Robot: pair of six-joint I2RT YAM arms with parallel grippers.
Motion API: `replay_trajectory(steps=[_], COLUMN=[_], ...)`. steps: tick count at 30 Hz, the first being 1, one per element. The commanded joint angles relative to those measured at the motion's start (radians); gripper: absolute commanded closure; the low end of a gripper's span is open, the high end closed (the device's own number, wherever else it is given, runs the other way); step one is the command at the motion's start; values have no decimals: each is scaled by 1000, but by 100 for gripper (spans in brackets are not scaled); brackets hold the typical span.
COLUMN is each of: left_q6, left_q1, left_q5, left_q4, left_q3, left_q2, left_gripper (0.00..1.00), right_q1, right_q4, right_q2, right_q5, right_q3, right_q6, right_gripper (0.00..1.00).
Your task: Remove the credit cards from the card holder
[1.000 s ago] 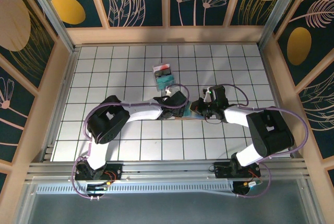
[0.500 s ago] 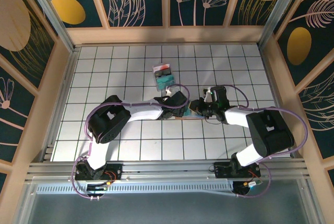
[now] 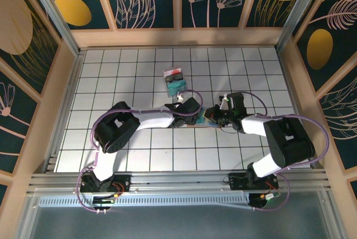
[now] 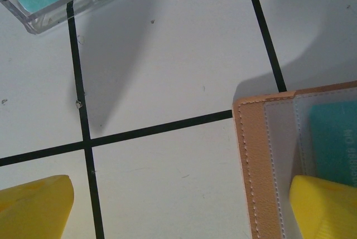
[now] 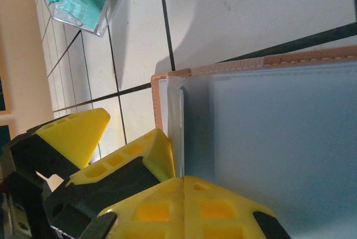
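**Materials / shapes.** Card holder (image 4: 252, 172): pinkish-tan leather-like skin w/ a pale stitch line along the rim and a rounded corner. Inside is a smooth grey-blue face and a frosted clear pocket over a teal card (image 4: 337, 138). Table (image 3: 139, 66): white glossy tiles, black grid lines. Teal pack (image 3: 174, 81): rectangular, in a clear hard-plastic case.

**Position.** The holder lies open and flat near table ctr, between the two grippers. The pack sits near, on the far side.

**Fingers.** Left gripper (image 4: 178, 208): yellow wedge tips spread wide, gripping nothing. One tip is over bare tile, the other over the pocket at the card's edge. Right gripper (image 5: 184, 205): yellow tips pressed tight together at the edge of the inner face. Cannot tell whether a layer is nipped between them.

**Obscured.** In the top view both wrists cover most of the holder, leaving a tan/teal sliver visible. The card is cut off by the frame edge and its print is illegible.

**Orientation.** Long axis approx. left-right across the table, but the ends are covered, so unconfirmed. The visible corner faces the pack.
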Motion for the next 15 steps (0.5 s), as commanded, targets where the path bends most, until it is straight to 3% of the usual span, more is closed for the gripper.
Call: replay_trajectory(steps=[1,6,15], left_q6=[10,15,17], left_q1=[3,3,4], left_q5=[-14,-16,-6], left_q4=[-85,-97,-90], left_q3=[-38,-26,-17], left_q2=[45,58,59], left_gripper=[1,1,1], right_q1=[-26,-43,-29], right_q4=[2,-8,105], right_q2=[-44,-58,-35], right_q5=[-21,-25,-86], right_q3=[-14,-23,-48], right_q6=[-23,-30,19], right_gripper=[97,97,82])
